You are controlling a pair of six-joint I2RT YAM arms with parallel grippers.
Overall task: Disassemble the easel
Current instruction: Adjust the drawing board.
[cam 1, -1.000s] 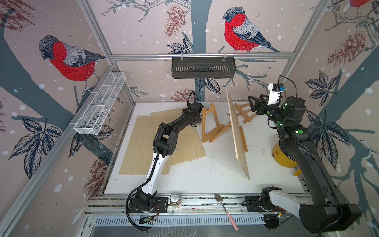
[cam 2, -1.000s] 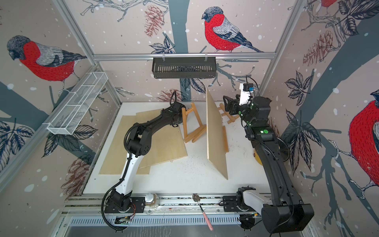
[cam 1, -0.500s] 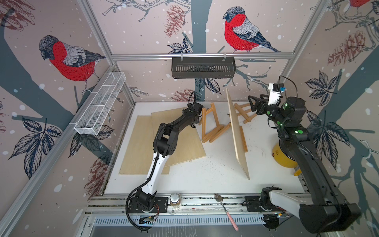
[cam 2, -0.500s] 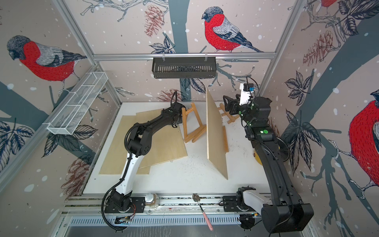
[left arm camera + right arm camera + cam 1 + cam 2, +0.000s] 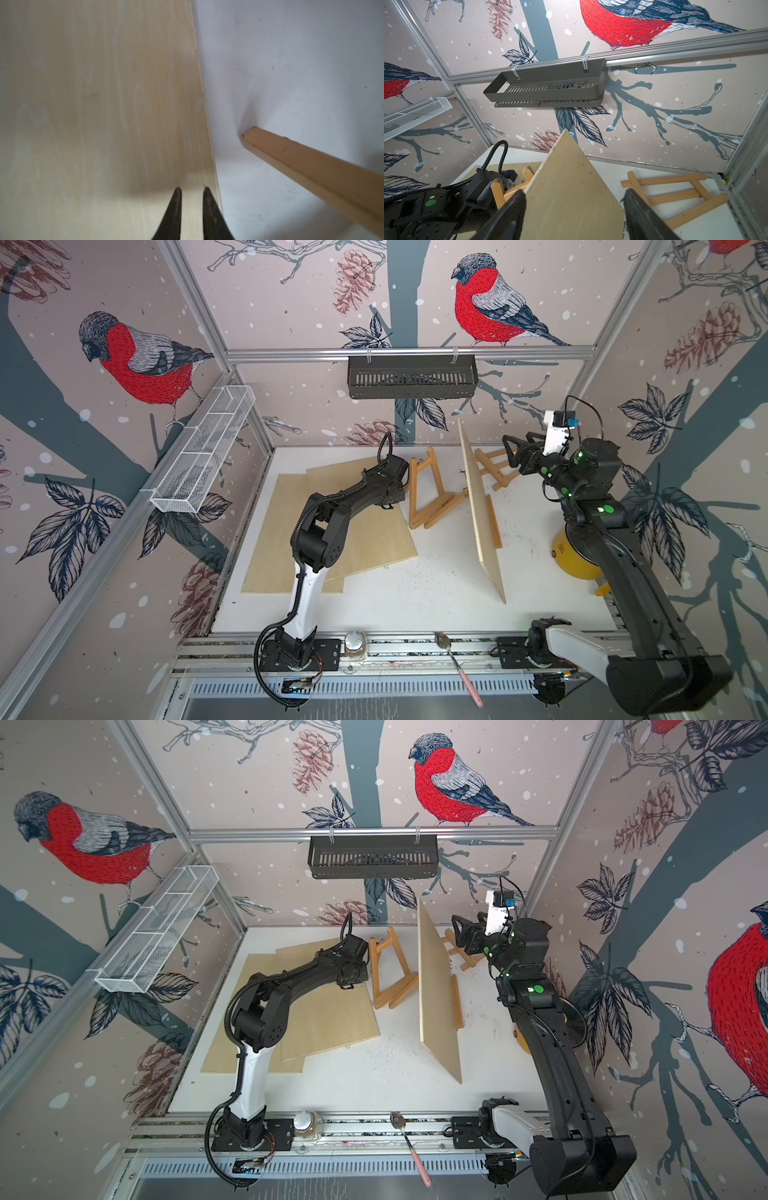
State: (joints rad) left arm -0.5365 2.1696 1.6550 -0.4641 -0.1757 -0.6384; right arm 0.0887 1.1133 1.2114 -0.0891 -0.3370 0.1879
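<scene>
**Easel teardown, early stage.** A plywood panel is seen standing on edge in the middle of the white worktop, between two wooden easels. The A-frame easel is found just left of the panel, toward the far side. A second easel is seen to the panel's right, near the far-right corner. What props the panel cannot be made out.

The right end effector is held by the panel's far upper corner, jaws spread wide and nothing gripped. In the right wrist view the panel is framed between the jaws and appears untouched. The left end effector is poised low over a flat plywood sheet, near its edge. Its jaws are only narrowly parted and empty, and an easel leg is seen just beside.

The step in hand is judged to be taking hold of the A-frame easel with the left gripper. For the next move, the left jaws would need to be brought to the A-frame easel's leg, while the right gripper stays where it is.
</scene>
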